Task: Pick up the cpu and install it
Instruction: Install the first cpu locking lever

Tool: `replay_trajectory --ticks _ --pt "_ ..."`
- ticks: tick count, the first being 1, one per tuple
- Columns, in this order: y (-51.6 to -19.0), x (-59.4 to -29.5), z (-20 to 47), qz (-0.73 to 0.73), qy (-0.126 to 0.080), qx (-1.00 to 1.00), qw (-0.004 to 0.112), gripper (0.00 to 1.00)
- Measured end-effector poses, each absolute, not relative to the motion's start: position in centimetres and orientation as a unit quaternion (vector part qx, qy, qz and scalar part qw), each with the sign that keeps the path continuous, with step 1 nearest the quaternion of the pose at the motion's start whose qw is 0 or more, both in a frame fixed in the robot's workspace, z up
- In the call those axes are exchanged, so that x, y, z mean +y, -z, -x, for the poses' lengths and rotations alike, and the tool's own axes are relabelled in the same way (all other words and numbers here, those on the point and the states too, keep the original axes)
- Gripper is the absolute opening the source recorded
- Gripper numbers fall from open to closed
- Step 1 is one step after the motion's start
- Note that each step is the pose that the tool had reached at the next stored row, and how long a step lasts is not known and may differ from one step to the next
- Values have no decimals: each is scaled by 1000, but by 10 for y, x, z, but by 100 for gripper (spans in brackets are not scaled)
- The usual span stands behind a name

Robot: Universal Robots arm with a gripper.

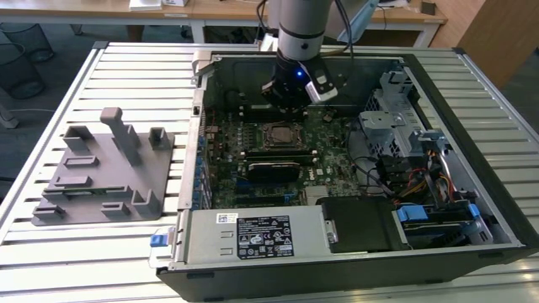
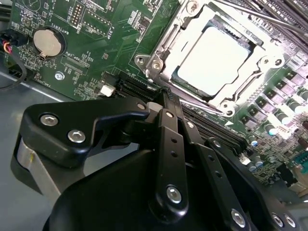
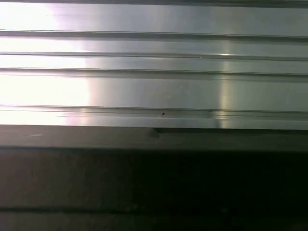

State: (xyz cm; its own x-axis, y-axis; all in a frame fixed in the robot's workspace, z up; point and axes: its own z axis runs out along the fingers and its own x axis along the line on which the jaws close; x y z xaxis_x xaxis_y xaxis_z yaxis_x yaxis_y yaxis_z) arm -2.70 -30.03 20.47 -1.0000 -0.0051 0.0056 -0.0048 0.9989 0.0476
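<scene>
The cpu (image 2: 214, 58), a pale silvery square chip, lies flat in the metal-framed socket (image 2: 159, 57) on the green motherboard (image 2: 103, 29). In the second wrist view my gripper (image 2: 164, 97) is shut with nothing between its fingers, its tips a short way from the socket's edge and apart from the chip. In the exterior view the gripper (image 1: 291, 106) hangs inside the open computer case (image 1: 471, 126), just beyond the socket (image 1: 278, 134).
A grey plastic tray with upright posts (image 1: 105, 170) sits on the slatted metal table (image 1: 126, 69) at the exterior view's left. Inside the case are a black ribbed block (image 1: 274, 169), a power supply (image 1: 252, 237), a drive cage (image 1: 396, 126) and cables (image 1: 421, 183).
</scene>
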Motion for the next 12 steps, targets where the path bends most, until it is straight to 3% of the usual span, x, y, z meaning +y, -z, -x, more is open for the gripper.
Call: replay_trajectory --ticks 12 --pt "-202 -300 26 -2 24 -1000 3 11"
